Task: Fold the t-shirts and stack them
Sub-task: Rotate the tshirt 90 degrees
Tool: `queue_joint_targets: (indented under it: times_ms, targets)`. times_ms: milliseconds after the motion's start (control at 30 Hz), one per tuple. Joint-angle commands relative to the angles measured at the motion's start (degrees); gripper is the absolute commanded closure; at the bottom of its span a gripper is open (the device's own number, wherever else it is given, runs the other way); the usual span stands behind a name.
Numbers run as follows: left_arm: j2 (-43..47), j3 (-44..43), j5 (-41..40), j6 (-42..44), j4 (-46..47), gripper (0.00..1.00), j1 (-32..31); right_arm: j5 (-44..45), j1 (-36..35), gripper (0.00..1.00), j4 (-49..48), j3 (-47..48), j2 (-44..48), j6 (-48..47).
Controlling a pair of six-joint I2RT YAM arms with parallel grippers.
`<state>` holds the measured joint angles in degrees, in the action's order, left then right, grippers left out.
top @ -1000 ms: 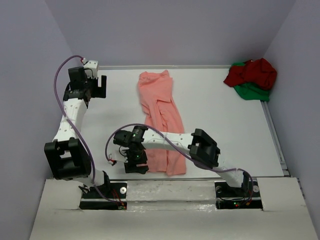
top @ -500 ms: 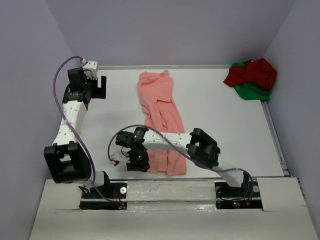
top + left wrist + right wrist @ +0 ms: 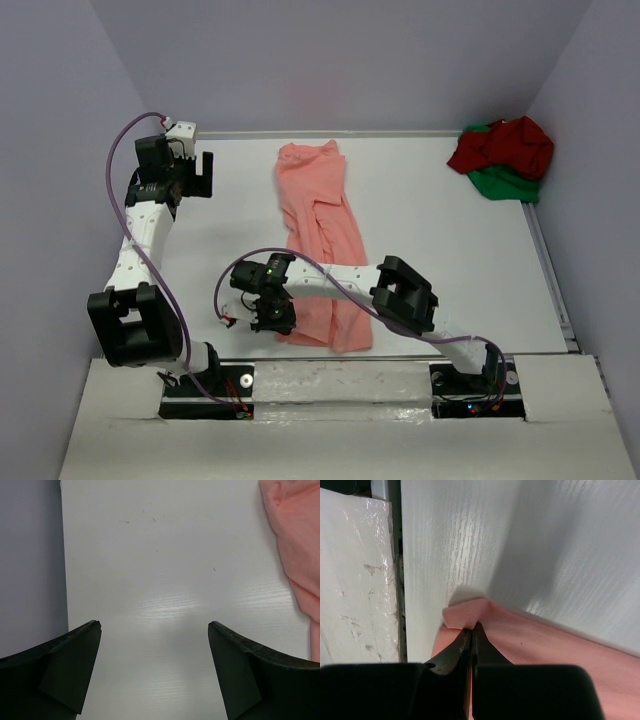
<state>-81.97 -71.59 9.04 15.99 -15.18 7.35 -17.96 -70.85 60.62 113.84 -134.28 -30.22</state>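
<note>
Salmon-pink shirt (image 3: 320,230): near corner pinched in right pincer (image 3: 471,627), seemingly raised slightly.

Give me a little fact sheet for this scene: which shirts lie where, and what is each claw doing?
pink shirt: lying as a long strip down the middle of the table
red shirt: crumpled in the far right corner, top of a small heap
green shirt: crumpled beneath the red shirt
left claw: open, empty, over bare table at the far left
right claw: shut, pinching the pink shirt's near left corner
neat stack: none yet
</note>
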Motion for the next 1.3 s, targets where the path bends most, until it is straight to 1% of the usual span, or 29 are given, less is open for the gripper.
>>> queue_joint_targets:
  times_ms: [0,200,333,533,733,767,800,833,867,900,933,1067,1100,1133,1167,1200,1233,1267]
  targets:
    - [2.35,-0.21,0.98,-0.08,1.82,0.01,0.03,0.21,-0.34,1.00,2.38,1.90,2.61,0.42]
    - [1.73,-1.00,1.33,-0.17,1.65,0.01,-0.06,-6.38,-0.34,1.00,8.02,8.75,7.27,1.74]
    - [1.20,-1.79,1.86,-0.26,1.12,0.01,-0.06,-8.50,-0.87,1.00,11.35,11.05,9.99,1.92]
    - [1.03,-2.32,2.21,-0.34,0.68,0.01,-0.06,-11.66,-1.40,1.00,13.38,10.00,11.06,1.39]
    - [1.47,-1.97,2.47,-0.26,0.50,0.01,-0.06,-14.56,-1.92,1.00,17.16,7.10,8.77,-0.98]
    - [1.38,-1.97,2.48,-0.17,0.50,0.01,-0.06,-14.48,-1.92,0.85,17.16,6.75,8.42,-0.90]
    - [1.29,-2.06,2.48,-0.17,0.41,0.01,0.03,-15.78,-1.92,0.46,17.69,6.05,8.16,-1.94]
    - [1.38,-2.06,2.65,-0.08,0.41,0.01,-0.06,-16.49,-1.92,0.35,19.69,6.13,7.20,-2.73]
    - [1.47,-2.15,2.65,-0.08,0.33,0.01,-0.06,-17.45,-1.92,0.21,20.32,6.04,6.84,-3.26]
    - [1.55,-2.15,2.74,-0.08,0.33,0.01,-0.06,-18.77,-1.92,0.13,21.46,6.21,6.31,-4.31]
    - [1.64,-2.23,2.83,-0.08,0.33,0.01,-0.06,-19.65,-1.92,0.01,23.91,6.65,5.44,-4.93]
    - [1.12,-2.67,3.18,-0.08,0.24,0.01,-0.06,-24.84,-1.92,0.00,24.55,7.62,6.39,-5.11]
    - [0.94,-2.68,3.27,-0.17,0.24,0.01,-0.06,-24.67,-1.92,0.00,24.55,8.32,6.83,-4.94]
    - [0.85,-2.94,3.53,-0.17,0.06,0.01,-0.06,-23.71,-1.92,0.00,21.67,8.33,7.45,-3.63]
    - [0.76,-2.94,3.53,-0.17,-0.02,0.01,-0.06,-21.53,-1.92,0.00,18.69,6.93,8.67,-1.88]
    - [0.76,-2.94,3.62,-0.26,0.06,0.01,-0.06,-14.55,-1.92,0.01,15.53,5.35,12.08,-0.38]
    - [0.76,-3.03,3.79,-0.26,0.06,0.01,-0.06,-9.78,-1.92,0.03,9.58,2.29,13.50,2.24]
    - [0.76,-3.03,3.88,-0.26,0.15,0.01,-0.06,0.19,-1.23,0.06,7.60,1.30,14.39,3.14]
